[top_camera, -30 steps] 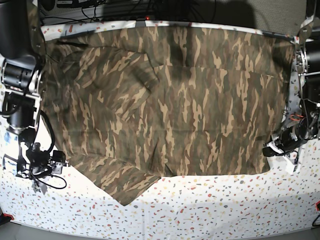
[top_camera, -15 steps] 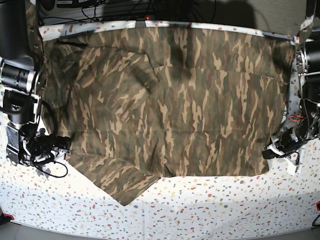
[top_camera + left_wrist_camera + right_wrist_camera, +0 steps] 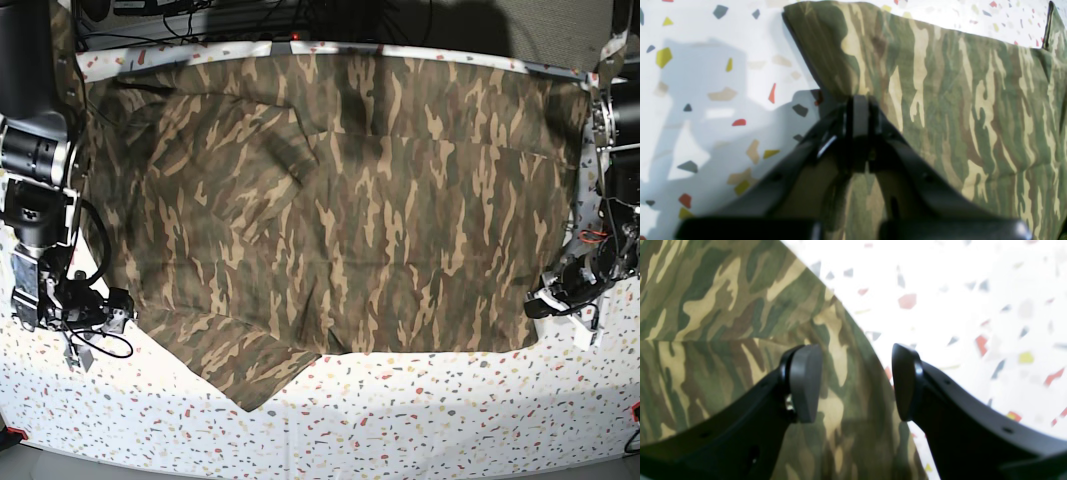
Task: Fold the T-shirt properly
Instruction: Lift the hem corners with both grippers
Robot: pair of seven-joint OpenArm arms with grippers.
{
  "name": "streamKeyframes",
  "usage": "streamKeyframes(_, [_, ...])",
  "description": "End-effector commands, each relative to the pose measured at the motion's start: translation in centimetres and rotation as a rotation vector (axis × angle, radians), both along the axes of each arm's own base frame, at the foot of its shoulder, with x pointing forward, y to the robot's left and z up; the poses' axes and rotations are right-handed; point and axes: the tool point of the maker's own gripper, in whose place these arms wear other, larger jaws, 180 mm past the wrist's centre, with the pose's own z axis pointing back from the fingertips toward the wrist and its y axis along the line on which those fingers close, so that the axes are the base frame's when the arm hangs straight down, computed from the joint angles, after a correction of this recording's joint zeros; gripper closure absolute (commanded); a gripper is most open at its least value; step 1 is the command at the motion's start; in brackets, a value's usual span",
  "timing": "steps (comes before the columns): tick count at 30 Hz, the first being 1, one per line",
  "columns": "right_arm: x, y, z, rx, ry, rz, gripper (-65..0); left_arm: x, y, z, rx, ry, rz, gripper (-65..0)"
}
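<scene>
T-shirt (image 3: 340, 200) covers table (image 3: 450, 410), front strip bare

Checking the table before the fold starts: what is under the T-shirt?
Under the T-shirt lies the white speckled table, bare along the near edge and beside the cloth. Whatever lies beneath the spread cloth is covered. The left gripper pinches its edge.

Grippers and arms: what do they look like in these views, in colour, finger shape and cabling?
Both grippers are black. The right gripper has curved fingers ending in rounded dark grey pads. The left gripper has matching black fingers. In the base view the arms are black with silvery joints and loose black cables.
</scene>
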Motion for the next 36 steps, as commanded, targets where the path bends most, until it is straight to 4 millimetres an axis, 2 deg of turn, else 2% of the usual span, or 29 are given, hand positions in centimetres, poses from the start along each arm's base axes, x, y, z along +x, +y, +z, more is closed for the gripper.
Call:
streamKeyframes(1, [1.4,-0.5,2.0,-0.005,-0.070,-0.006,-33.8,1.8,0.7,2.8,-0.008,-0.081,0.015,0.0])
streamKeyframes(6, [0.8,0.2,0.3,0.003,-0.092,0.001,-29.4,1.8,0.7,2.8,-0.007,-0.081,0.015,0.0])
streamKeyframes(11, [-0.5,0.8,-1.7,0.011,-0.068,0.007,-29.2,1.8,0.7,2.8,-0.008,-0.080,0.015,0.0])
streamKeyframes(13, [-1.0,0.9,-2.3,0.013,-0.053,0.008,-24.2,1.9,0.7,2.8,-0.008,-0.081,0.015,0.0])
streamKeyframes(15, [-1.5,1.0,-2.8,0.013,-0.041,0.009,-15.3,1.8,0.7,2.8,-0.008,-0.080,0.015,0.0])
streamKeyframes(18, [-1.3,0.8,-2.6,0.011,-0.043,0.008,-1.8,1.8,0.7,2.8,-0.007,-0.080,0.015,0.0])
streamKeyframes(19, [-1.2,0.8,-2.4,0.010,-0.047,0.007,0.0,1.8,0.8,2.8,-0.007,-0.080,0.015,0.0])
streamKeyframes(28, [0.2,0.9,-0.4,-0.003,-0.097,0.023,0.0,1.9,0.7,2.8,-0.007,-0.080,0.015,0.0])
streamKeyframes(36, [1.4,2.6,1.9,-0.001,-0.163,0.144,0.0,1.7,0.7,2.7,-0.004,-0.069,0.007,0.0])
